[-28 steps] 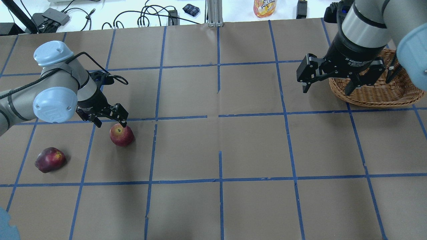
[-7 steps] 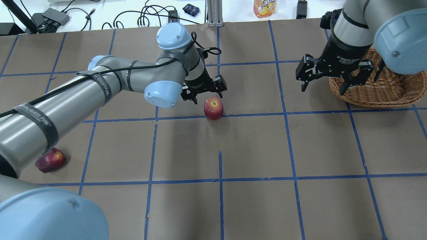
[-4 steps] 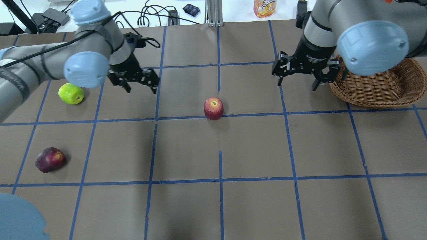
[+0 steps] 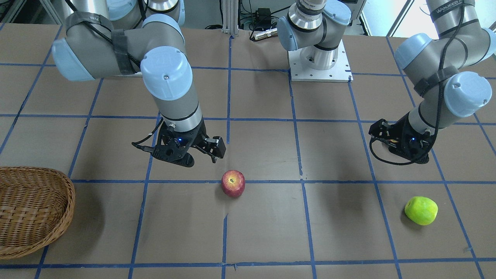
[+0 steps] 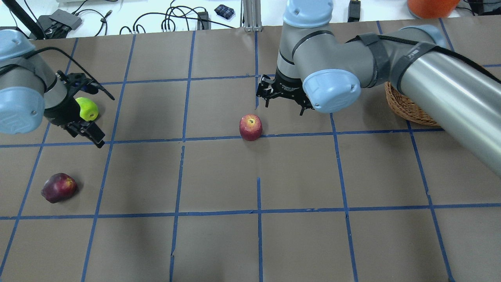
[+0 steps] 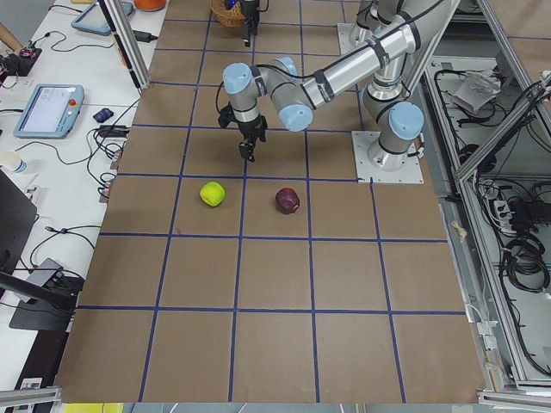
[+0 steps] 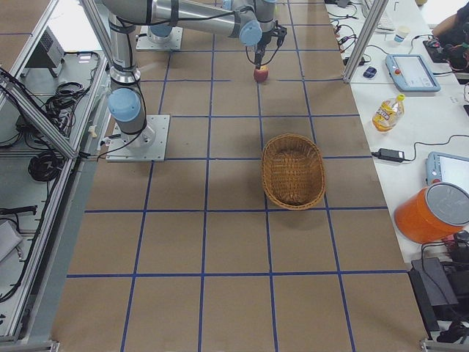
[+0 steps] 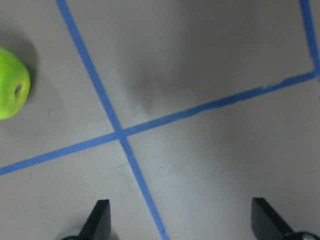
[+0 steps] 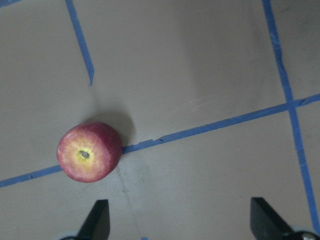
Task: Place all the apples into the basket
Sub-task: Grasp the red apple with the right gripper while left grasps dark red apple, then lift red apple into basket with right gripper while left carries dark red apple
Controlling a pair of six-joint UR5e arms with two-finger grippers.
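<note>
A red apple [image 5: 250,127] stands at the table's centre, also in the front view [image 4: 233,183] and the right wrist view [image 9: 89,151]. My right gripper [image 5: 283,105] is open and empty, hovering just beyond and right of it. A yellow-green apple [image 5: 87,108] lies at the far left, partly behind my left gripper [image 5: 88,131], which is open and empty beside it; the apple shows at the left edge of the left wrist view [image 8: 11,85]. A purplish apple [image 5: 58,188] with a yellow patch lies at the near left. The wicker basket [image 5: 403,107] is at the right, mostly hidden by my right arm.
Brown paper with a grid of blue tape [image 5: 258,211] covers the table. Cables, a drink bottle [image 7: 387,111] and an orange container [image 7: 432,213] sit beyond the far edge. The basket [image 7: 293,170] holds nothing in the exterior right view.
My left arm pulled back from the red apple at the centre to the far left, beside the green apple. My right arm swung from the basket leftward to the red apple.
</note>
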